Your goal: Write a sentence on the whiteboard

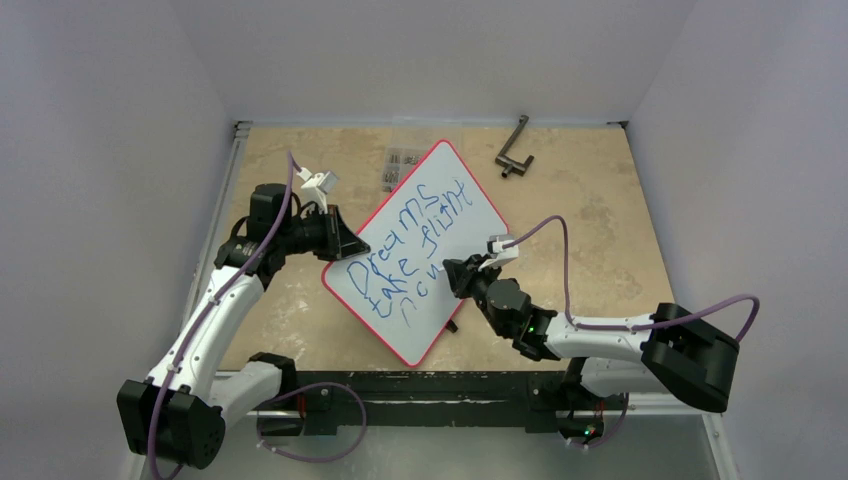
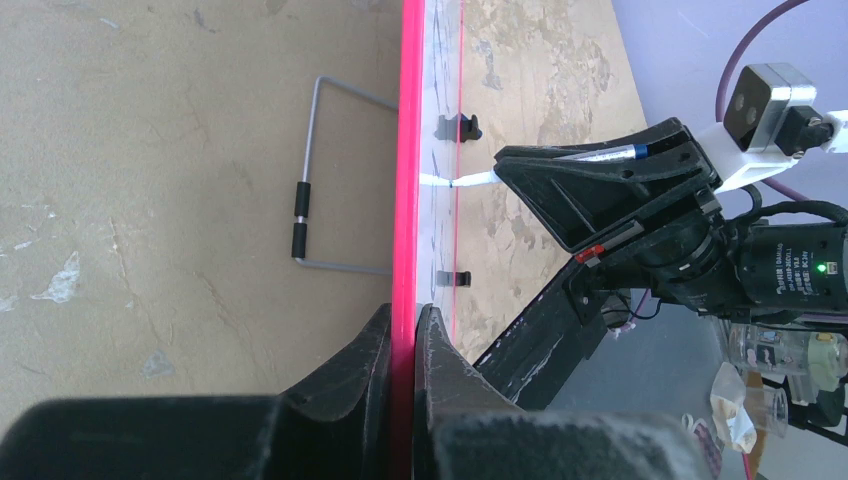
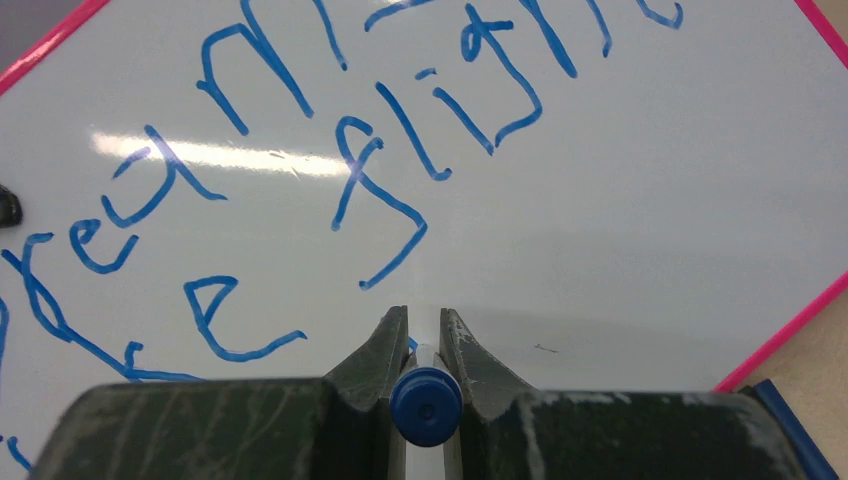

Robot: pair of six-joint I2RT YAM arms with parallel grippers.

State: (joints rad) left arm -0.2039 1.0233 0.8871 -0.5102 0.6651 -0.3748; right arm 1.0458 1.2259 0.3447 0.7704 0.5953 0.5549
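1. Top view, your count: one whiteboard [image 1: 478, 215], two claws, one black L-shaped tool [image 1: 514, 152], one clear compartment box of small metal parts [image 1: 400, 168].
   - The whiteboard sits mid-bench [image 1: 600, 230], turned so one corner points at the far edge and one at the near edge.
   - The sentence [image 1: 410, 235] is in blue and runs in three lines: "Dreams", "take flight", and a short third line that looks like "now".
   - The left claw [image 1: 335, 240] is on the board's left corner. The right claw [image 1: 460, 275] is over the board's right half, just right of the third line.
   - The tool is near the far edge of the bench, a little right of the middle. The box is just beyond the board's far corner.
2. Left wrist view: you see the board edge-on.
   - The left claw is clamped on the board's red rim, one finger on each face.
   - One marker [image 2: 610, 153] sits in the right claw, with its white tip touching the board face.
   - One grey wire bracket [image 2: 318, 180] with two black sleeves shows on the other side of the rim.
3. Right wrist view: the right claw is closed on the marker, and you see its blue butt end between the fingers. The board fills the frame ahead, with "flight" straight in front of the fingertips and a bare patch between.
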